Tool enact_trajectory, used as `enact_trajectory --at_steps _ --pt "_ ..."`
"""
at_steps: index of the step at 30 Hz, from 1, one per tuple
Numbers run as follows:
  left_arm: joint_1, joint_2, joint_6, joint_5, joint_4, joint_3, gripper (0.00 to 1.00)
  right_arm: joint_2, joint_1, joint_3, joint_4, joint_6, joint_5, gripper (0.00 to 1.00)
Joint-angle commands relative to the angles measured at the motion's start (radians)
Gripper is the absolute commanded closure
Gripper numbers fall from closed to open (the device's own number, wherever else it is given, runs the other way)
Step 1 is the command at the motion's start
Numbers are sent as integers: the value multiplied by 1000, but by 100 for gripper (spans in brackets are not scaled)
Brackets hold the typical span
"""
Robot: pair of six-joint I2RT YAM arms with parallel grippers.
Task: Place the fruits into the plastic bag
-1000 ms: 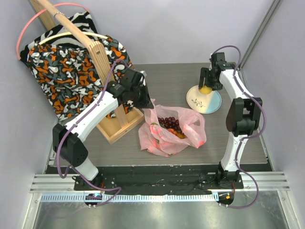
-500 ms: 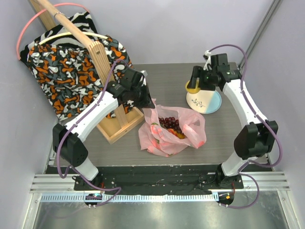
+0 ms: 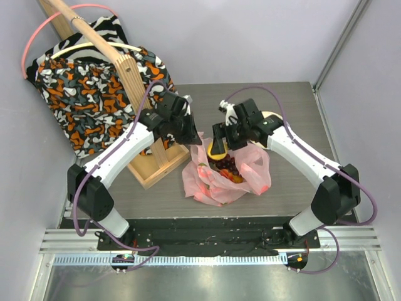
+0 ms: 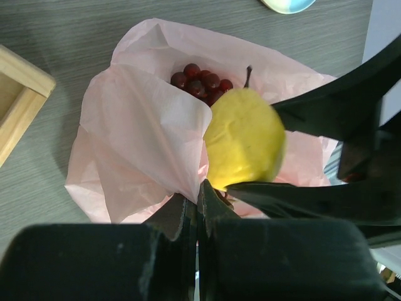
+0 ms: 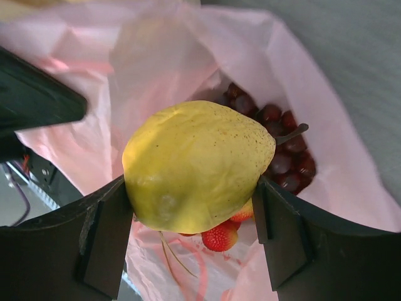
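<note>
While the left gripper [image 4: 198, 210] pinches the rim of the pink plastic bag [image 4: 144, 138] with its jaws fully closed, the right gripper [image 5: 193, 188] clasps the yellow fruit [image 5: 194, 163] between widely spread fingers, right over the bag's open mouth. Inside lie dark grapes [image 4: 202, 81] and a strawberry [image 5: 219, 238]; the bag rests on the table [image 3: 282, 197].

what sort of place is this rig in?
Likely a lab robot cell, not a home: plain walls box in a grey table, two arms bolt to an aluminium rail, and a pink bag and patterned cloth sit as props.
</note>
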Motion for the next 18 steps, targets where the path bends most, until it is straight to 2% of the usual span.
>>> enact_trajectory --at_steps 1,13,18 --pt "28 -73 2 5 27 -15 100 -27 50 -30 29 -26 41 68" --pt "27 -119 -14 0 36 -56 100 19 110 -61 -92 19 270 71" --pt "27 -135 -17 -3 37 -65 100 -10 112 -70 -120 72 445 71"
